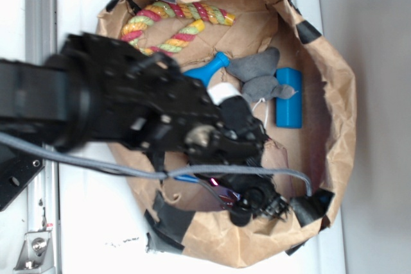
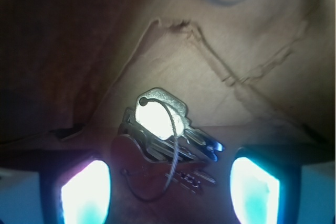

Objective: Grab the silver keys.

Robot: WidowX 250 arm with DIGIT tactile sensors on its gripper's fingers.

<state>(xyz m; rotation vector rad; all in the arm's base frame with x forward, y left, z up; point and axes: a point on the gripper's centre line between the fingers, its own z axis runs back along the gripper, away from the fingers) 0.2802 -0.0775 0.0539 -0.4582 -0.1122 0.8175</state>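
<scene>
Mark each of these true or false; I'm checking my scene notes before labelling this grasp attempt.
1. The silver keys lie between the gripper fingers. True.
2. The gripper is already shut on the keys. False: the fingers stand apart on either side.
3. The keys lie on brown paper. True.
4. The colored rope lies right beside the keys. False: it lies far off, at the bag's opposite edge.
5. A blue block lies beside grey cloth. True.

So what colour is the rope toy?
The rope is striped pink, yellow and green. The exterior view shows it best, at the back of the paper bin.
</scene>
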